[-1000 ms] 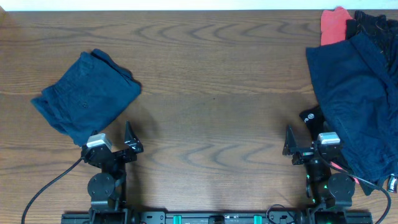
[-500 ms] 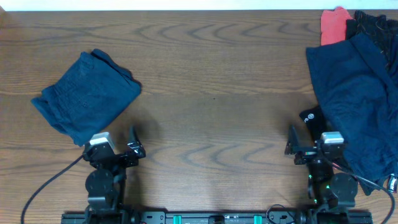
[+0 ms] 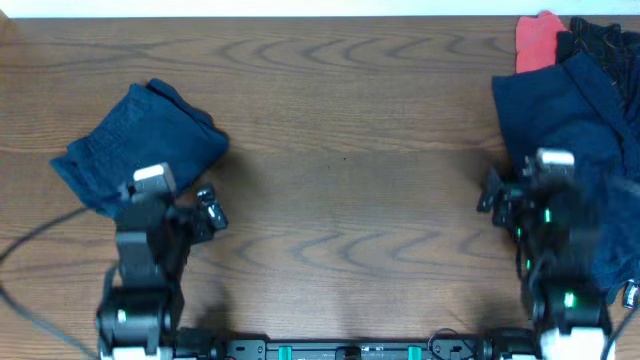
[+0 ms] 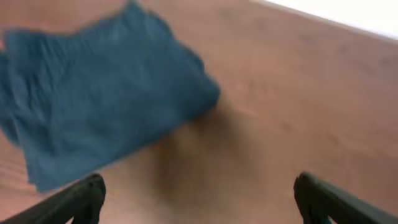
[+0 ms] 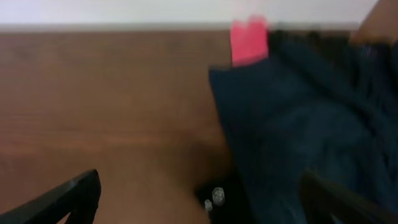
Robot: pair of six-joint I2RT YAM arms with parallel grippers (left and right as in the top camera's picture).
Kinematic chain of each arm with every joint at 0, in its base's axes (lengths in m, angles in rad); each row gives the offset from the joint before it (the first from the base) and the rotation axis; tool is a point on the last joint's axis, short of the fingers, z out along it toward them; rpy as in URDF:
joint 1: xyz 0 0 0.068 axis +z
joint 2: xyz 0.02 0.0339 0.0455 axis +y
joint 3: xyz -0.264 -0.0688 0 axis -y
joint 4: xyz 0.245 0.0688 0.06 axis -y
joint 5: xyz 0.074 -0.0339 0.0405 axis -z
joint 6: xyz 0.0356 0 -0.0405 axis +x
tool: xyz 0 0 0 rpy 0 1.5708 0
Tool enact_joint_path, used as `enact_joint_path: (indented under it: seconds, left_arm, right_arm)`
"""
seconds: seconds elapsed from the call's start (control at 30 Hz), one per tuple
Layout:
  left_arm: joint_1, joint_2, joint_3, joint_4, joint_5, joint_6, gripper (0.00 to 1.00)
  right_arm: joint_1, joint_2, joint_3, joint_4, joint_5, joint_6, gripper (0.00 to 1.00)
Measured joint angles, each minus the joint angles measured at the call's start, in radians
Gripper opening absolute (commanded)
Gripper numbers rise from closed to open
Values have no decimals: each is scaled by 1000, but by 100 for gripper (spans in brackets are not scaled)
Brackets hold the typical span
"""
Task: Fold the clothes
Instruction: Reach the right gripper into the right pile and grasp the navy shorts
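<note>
Overhead, I see a folded blue garment (image 3: 140,150) lying at the left of the wooden surface (image 3: 340,150), with the left jaws near its right edge. On the left wrist view their fingers (image 4: 78,198) stand wide apart, holding nothing. At the far right a heap of dark blue clothes (image 3: 570,130) lies unfolded, with a red piece (image 3: 537,40) at its far corner. The right jaws are also spread open and empty, and hang at the heap's left edge.

Brown table (image 3: 340,120) with wavy wood lines; blue folded cloth (image 3: 140,150) at nine o'clock; dark blue pile (image 3: 570,140) at three; red cloth (image 3: 537,40) at two.
</note>
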Motion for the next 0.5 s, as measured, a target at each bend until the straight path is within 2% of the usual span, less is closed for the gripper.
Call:
enact_joint_path:
  seconds: [0.13, 0.33, 0.5]
  left_arm:
    - [0, 139, 91, -52, 47, 0, 98]
    - [0, 219, 111, -80, 111, 0, 98]
    - [0, 231, 111, -94, 137, 0, 98]
  right_arm:
    - [-38, 248, 163, -187, 13, 0, 99]
    - [-97, 475, 230, -235, 27, 0, 98]
    - [-164, 603, 230, -240, 66, -1, 83]
